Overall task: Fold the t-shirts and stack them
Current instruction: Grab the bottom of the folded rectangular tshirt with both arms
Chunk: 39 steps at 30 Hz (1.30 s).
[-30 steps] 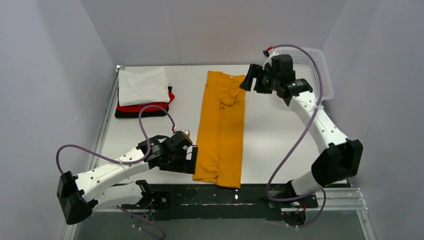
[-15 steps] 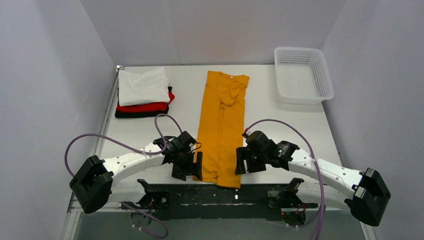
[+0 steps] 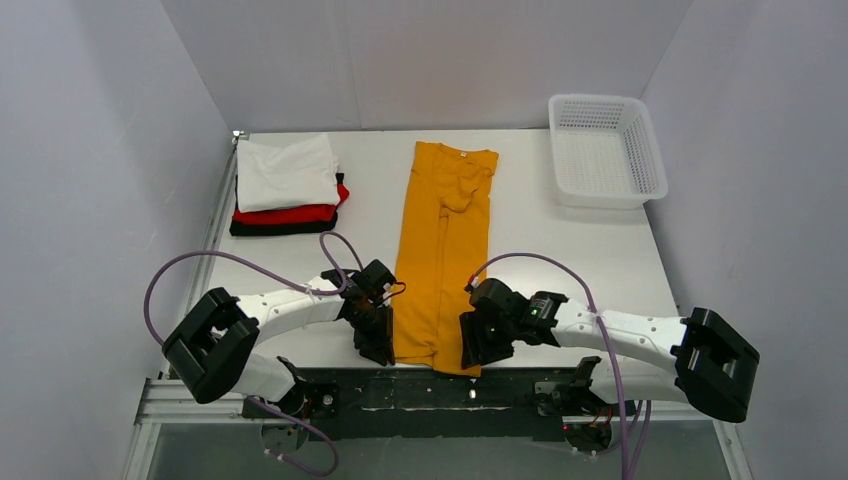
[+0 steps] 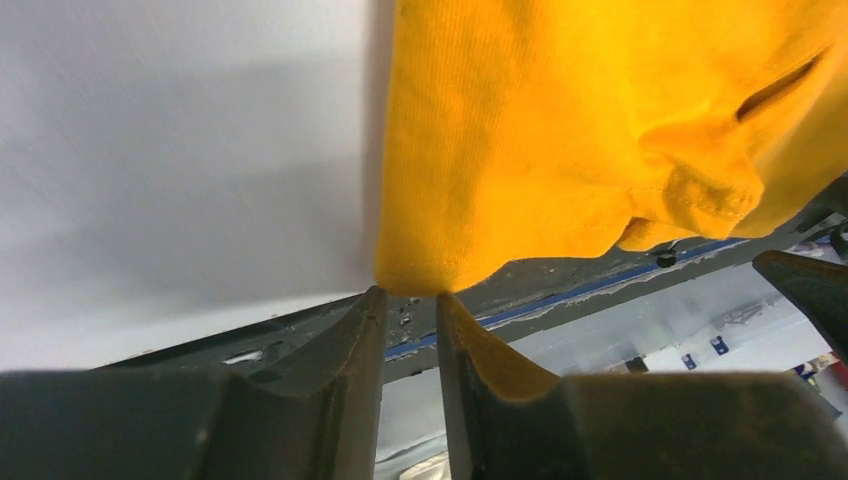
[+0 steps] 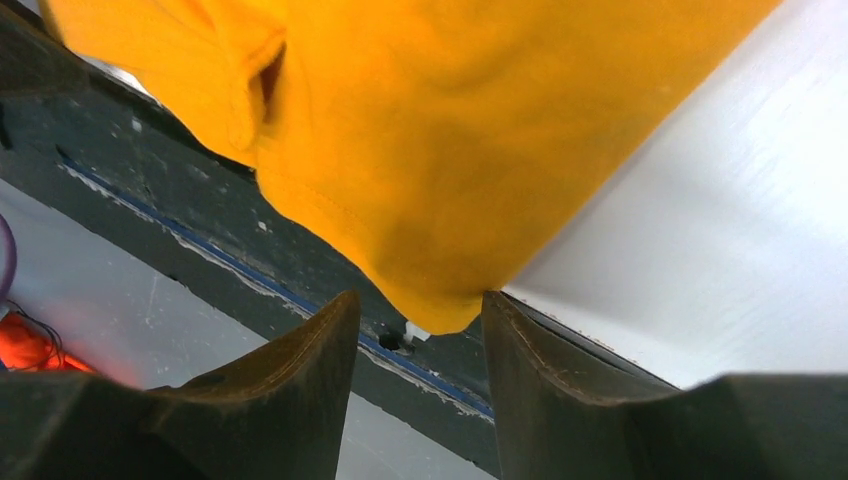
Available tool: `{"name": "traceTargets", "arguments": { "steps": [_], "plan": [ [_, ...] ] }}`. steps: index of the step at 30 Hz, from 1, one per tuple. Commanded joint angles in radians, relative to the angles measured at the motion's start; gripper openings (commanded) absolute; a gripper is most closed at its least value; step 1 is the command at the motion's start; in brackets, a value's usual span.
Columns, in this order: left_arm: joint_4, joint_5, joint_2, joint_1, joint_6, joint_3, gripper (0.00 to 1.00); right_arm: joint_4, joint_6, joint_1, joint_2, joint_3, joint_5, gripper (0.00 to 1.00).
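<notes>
A mustard-orange t-shirt, folded into a long strip, lies down the middle of the table with its collar at the far end. My left gripper is at the strip's near left corner. In the left wrist view its jaws stand almost together, pinching that corner of the shirt at their tips. My right gripper is at the near right corner. Its jaws stand apart around that corner of the shirt, with a gap on one side. Folded white, red and black t-shirts are stacked at the far left.
A white lattice basket stands at the far right corner. The shirt's near hem hangs over the table's front edge onto the dark rail where the arm bases are bolted. Grey walls close in both sides.
The right arm swung from the far end by the basket down to the shirt's near right corner. The left gripper slid to the near left corner and closed most of the way.
</notes>
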Motion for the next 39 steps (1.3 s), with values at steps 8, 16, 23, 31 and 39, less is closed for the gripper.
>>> {"name": "traceTargets", "arguments": {
  "steps": [8, 16, 23, 31, 39],
  "plan": [
    [-0.205, -0.005, 0.013, 0.005, -0.022, 0.014, 0.0, 0.033, 0.03, 0.029, 0.024, -0.047, -0.042, 0.54],
    [-0.181, 0.014, 0.008, 0.006, -0.012, 0.014, 0.0, 0.08, 0.056, 0.029, 0.057, -0.048, -0.004, 0.41],
    [-0.161, 0.011, -0.058, 0.007, 0.014, 0.023, 0.37, 0.076, 0.08, 0.029, 0.041, -0.059, 0.021, 0.15],
    [-0.186, -0.098, -0.139, 0.013, 0.036, 0.021, 0.64, 0.061, 0.071, 0.03, 0.026, -0.048, 0.014, 0.01],
    [-0.122, -0.005, 0.063, 0.023, 0.037, 0.06, 0.45, 0.066, 0.074, 0.029, 0.033, -0.042, 0.005, 0.01]
  ]
}}
